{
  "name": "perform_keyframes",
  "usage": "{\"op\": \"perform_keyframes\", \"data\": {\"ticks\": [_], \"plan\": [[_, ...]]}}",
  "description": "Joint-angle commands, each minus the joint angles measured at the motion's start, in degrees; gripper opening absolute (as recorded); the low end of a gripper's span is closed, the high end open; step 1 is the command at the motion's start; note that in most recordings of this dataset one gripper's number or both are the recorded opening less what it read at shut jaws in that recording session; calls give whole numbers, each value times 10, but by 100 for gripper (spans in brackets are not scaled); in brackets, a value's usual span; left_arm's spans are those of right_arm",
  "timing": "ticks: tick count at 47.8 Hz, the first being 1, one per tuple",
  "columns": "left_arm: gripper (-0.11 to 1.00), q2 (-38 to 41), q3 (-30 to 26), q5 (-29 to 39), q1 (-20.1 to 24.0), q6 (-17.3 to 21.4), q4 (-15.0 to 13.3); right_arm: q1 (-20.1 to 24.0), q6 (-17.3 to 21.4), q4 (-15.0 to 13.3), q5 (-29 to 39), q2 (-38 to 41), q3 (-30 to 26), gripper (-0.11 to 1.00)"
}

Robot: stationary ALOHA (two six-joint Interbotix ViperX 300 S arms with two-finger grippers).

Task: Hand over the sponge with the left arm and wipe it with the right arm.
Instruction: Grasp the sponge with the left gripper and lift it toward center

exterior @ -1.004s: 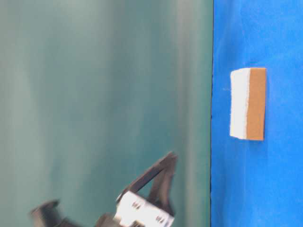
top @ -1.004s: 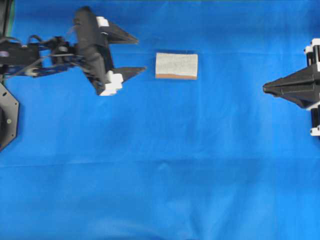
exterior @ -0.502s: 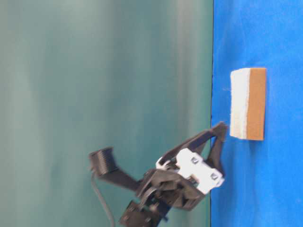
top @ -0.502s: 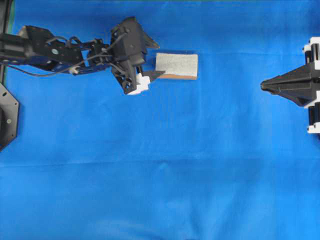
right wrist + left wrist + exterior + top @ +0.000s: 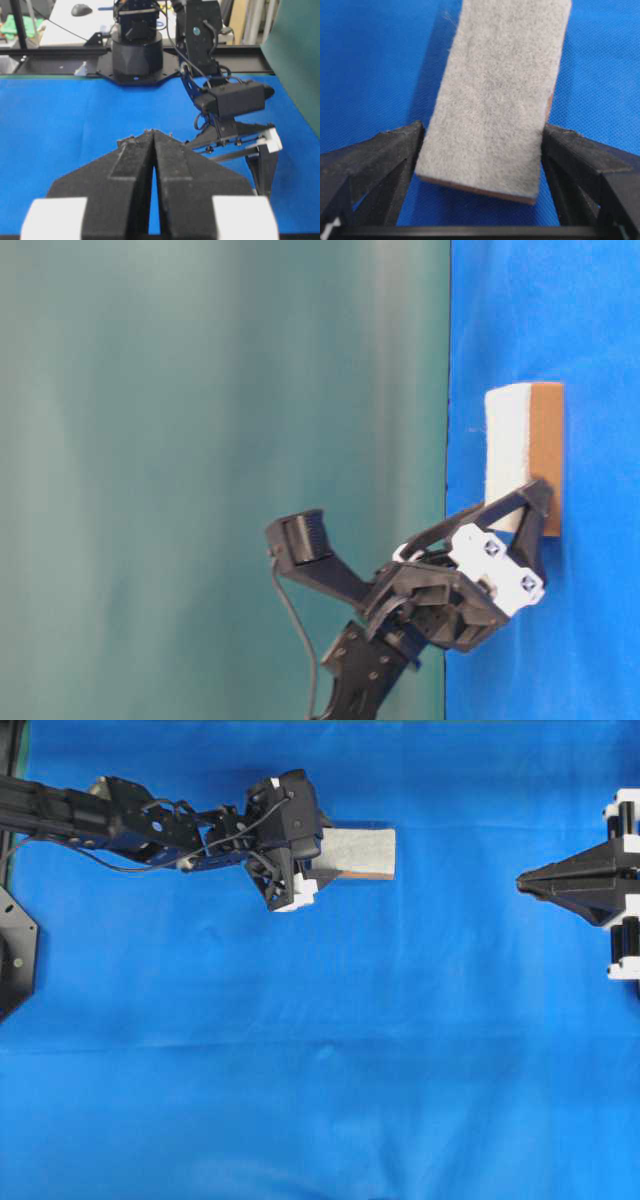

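Sponge [image 5: 492,95]: grey-white fuzzy top, thin tan layer beneath, lying flat on blue counter [image 5: 320,1050]. My left claw [image 5: 322,848] spread wide, one finger on each side of sponge's near end; contact seems close but uncertain. My right claw [image 5: 522,880] closed, empty, well apart.

Your counter [image 5: 320,1060] is covered edge to edge in a bright blue cloth [image 5: 200,1120], faintly creased. The sponge [image 5: 362,852] lies flat on that cloth near the far edge, grey face up.
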Motion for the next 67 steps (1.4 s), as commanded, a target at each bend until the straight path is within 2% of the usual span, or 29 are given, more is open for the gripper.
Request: {"op": "perform_keyframes", "data": {"ticks": [1, 18, 21, 28, 30, 33, 40, 50, 61, 67], "plan": [[94, 2, -12, -4, 7, 1, 1, -2, 0, 1, -5, 4, -10, 0], [91, -11, -10, 2, 6, -3, -1, -2, 1, 1, -4, 5, -11, 0], [81, -24, -7, 4, 4, -3, -1, -2, 1, 2, -3, 5, -11, 0], [46, -59, 2, 11, 4, -2, -1, -2, 1, 4, -3, 7, -11, 0], [39, -73, 5, 18, 4, -2, -1, -3, 1, 4, -3, 7, -10, 0], [35, -90, 9, 30, 2, -3, -1, -3, 1, 4, -3, 8, -11, 0], [32, -134, 10, 76, -7, -16, -1, -3, 1, 4, -4, 11, -11, 0], [32, -202, 5, 142, -42, -43, -1, -3, 1, 4, -5, 13, -11, 0], [32, -249, 5, 171, -113, -47, -4, -2, 1, 4, -5, 21, -11, 0], [32, -249, 2, 171, -158, -73, -4, -3, 2, 4, -5, 28, -11, 0]]}}
